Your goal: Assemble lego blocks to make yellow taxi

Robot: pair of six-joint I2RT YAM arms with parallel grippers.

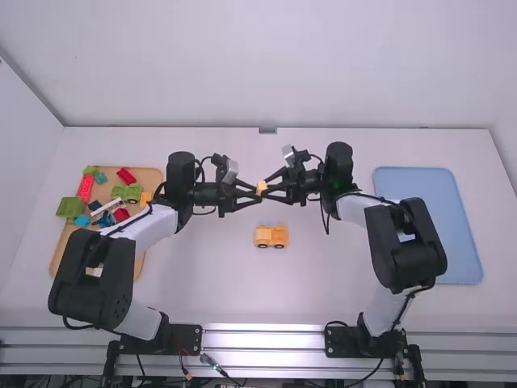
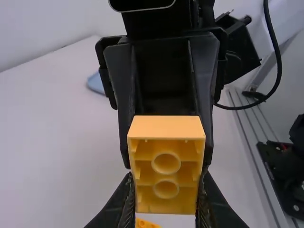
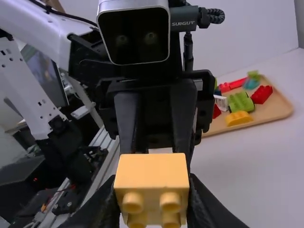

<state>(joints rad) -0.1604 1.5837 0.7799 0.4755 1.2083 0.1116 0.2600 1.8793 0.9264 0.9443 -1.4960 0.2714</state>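
Over the middle of the table, my left gripper (image 1: 255, 193) and my right gripper (image 1: 267, 192) face each other with a yellow block (image 1: 261, 187) between them. The left wrist view has the block's hollow underside (image 2: 166, 164) toward the camera, the left gripper (image 2: 166, 192) shut on its sides. Its studded face (image 3: 151, 194) shows in the right wrist view, where the right gripper (image 3: 152, 202) is closing on it. A yellow vehicle body with dark wheels (image 1: 271, 236) stands on the table below, nearer the arm bases.
On the left, a wooden tray (image 1: 150, 173) holds several red, green, blue, white and yellow pieces, partly under the left arm. A blue tray (image 1: 428, 182) lies at the right, partly behind the right arm. The white table (image 1: 323, 275) surrounds the vehicle.
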